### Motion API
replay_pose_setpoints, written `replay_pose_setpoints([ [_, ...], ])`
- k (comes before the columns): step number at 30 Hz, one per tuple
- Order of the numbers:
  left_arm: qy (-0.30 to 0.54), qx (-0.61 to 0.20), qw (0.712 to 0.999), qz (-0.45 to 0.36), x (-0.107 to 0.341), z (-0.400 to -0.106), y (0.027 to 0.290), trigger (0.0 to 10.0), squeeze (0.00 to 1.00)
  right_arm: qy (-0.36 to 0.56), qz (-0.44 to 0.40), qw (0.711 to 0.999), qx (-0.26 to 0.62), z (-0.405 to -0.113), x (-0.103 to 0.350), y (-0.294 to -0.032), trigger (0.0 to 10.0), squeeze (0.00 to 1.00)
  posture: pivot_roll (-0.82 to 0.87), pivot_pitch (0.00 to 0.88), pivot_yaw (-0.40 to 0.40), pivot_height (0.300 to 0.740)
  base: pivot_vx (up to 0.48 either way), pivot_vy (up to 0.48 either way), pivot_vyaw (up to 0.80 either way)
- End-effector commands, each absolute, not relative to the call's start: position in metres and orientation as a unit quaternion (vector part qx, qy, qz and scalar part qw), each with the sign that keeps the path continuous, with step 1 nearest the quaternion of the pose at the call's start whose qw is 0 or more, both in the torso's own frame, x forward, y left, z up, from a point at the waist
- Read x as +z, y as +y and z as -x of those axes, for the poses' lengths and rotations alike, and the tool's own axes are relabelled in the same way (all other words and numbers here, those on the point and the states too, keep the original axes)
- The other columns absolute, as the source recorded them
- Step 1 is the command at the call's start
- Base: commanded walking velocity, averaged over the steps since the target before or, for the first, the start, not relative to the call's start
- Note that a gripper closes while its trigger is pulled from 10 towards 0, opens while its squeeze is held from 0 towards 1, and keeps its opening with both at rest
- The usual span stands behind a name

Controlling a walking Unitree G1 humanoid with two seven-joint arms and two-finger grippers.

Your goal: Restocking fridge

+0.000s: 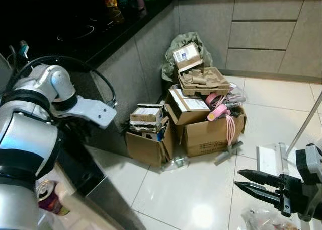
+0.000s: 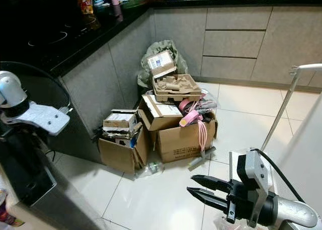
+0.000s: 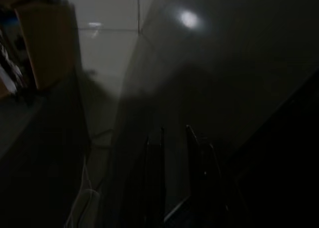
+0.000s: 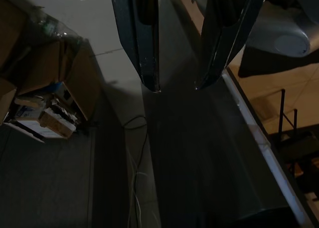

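A drink can (image 1: pixel 46 196) sits low at my left side, on a pale surface just beside the dark grey panel (image 2: pixel 37 187) that I take to be the fridge door edge; I judge it to be one of the things to stock. Nothing is in either of my grippers, so the restocking looks barely under way from here: the can is not yet picked up and I cannot see the fridge's inside.

My left gripper (image 3: pixel 174 173) points down along that dark panel, its two fingers a little apart with nothing between them. It hangs near the can but not touching it.

My right gripper (image 2: pixel 201 189) is held out over the white tiled floor (image 1: pixel 176 195), fingers spread and empty, well apart from the can, across my body from it.

Beyond, against the grey cabinets, a heap of cardboard boxes (image 1: pixel 201 132) with a pink strap (image 1: pixel 219 111) lies in the corner. A snack bag (image 2: pixel 84 1) stands on the black counter (image 1: pixel 75 33).
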State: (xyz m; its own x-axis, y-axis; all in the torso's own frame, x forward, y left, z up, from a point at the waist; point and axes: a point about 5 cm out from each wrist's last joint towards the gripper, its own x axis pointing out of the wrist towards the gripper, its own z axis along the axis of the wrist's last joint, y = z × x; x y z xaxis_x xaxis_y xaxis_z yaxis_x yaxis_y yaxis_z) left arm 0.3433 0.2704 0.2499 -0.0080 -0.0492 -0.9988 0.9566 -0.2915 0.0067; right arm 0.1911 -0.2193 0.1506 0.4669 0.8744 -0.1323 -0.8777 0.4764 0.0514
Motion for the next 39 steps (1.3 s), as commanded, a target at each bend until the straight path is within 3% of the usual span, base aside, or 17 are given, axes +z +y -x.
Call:
replay_pose_setpoints([
  [1, 0.42, -0.572, 0.433, -0.556, 0.251, -0.338, 0.282, 10.0, 0.0, 0.077, 0.009, 0.852, 0.518, -0.192, 0.148, -0.216, 10.0, 0.0, -0.12, 0.0, 0.103, 0.74, 0.0, 0.0, 0.0],
  [8, 0.395, -0.589, 0.445, -0.548, 0.244, -0.341, 0.272, 10.0, 0.0, 0.066, 0.017, 0.847, 0.528, -0.198, 0.147, -0.205, 10.0, 0.0, -0.13, 0.0, 0.1, 0.74, 0.0, 0.0, 0.0],
  [10, 0.356, -0.611, 0.474, -0.525, 0.23, -0.347, 0.254, 10.0, 0.0, 0.053, 0.016, 0.851, 0.522, -0.209, 0.148, -0.194, 10.0, 0.0, -0.13, 0.0, 0.098, 0.74, 0.0, 0.0, 0.0],
  [11, 0.356, -0.611, 0.474, -0.525, 0.23, -0.347, 0.254, 10.0, 0.0, 0.053, 0.016, 0.851, 0.522, -0.209, 0.148, -0.194, 10.0, 0.0, -0.13, 0.0, 0.098, 0.74, 0.0, 0.0, 0.0],
  [20, 0.382, -0.65, 0.41, -0.513, 0.202, -0.338, 0.249, 10.0, 0.0, 0.053, 0.009, 0.846, 0.53, -0.216, 0.149, -0.183, 10.0, 0.0, -0.13, 0.0, 0.099, 0.74, 0.0, 0.0, 0.32],
  [39, 0.387, -0.65, 0.382, -0.531, 0.213, -0.336, 0.254, 10.0, 0.0, 0.062, 0.002, 0.839, 0.54, -0.214, 0.145, -0.179, 10.0, 0.0, -0.12, 0.0, 0.099, 0.74, 0.0, 0.0, 0.77],
])
